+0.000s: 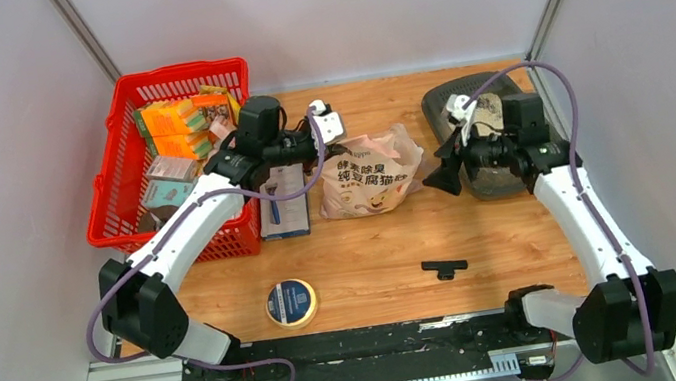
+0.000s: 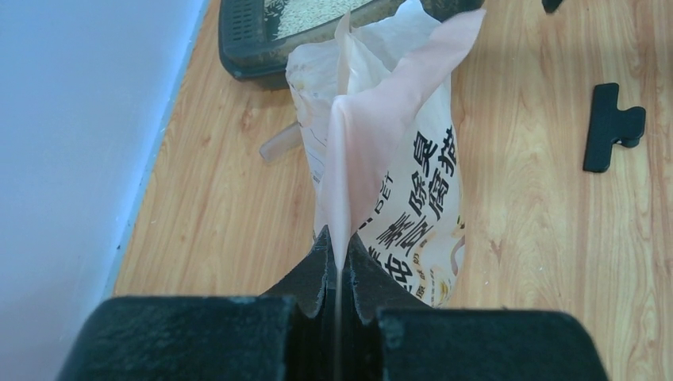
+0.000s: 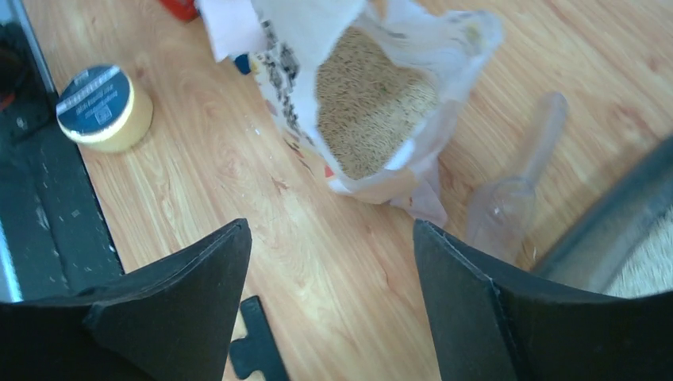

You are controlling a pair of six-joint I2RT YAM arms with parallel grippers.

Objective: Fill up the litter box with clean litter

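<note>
The pale pink litter bag [image 1: 371,177] stands mid-table with its mouth open toward the right. My left gripper [image 1: 326,150] is shut on the bag's upper left edge; in the left wrist view the thin bag film [image 2: 373,135] runs straight between the closed fingers [image 2: 305,278]. Clean litter [image 3: 369,103] fills the open bag. My right gripper [image 3: 329,226] is open and empty, hovering over bare wood to the right of the bag [image 1: 441,175]. The dark grey litter box [image 1: 449,93] sits at the back right behind that arm, with some litter [image 2: 317,12] in it.
A clear plastic scoop [image 3: 508,198] lies between bag and litter box. A black clip [image 1: 444,268] and a tape roll [image 1: 291,303] lie near the front. A red basket [image 1: 124,172] of boxes stands at the left, with a blue-white box [image 1: 282,202] beside it.
</note>
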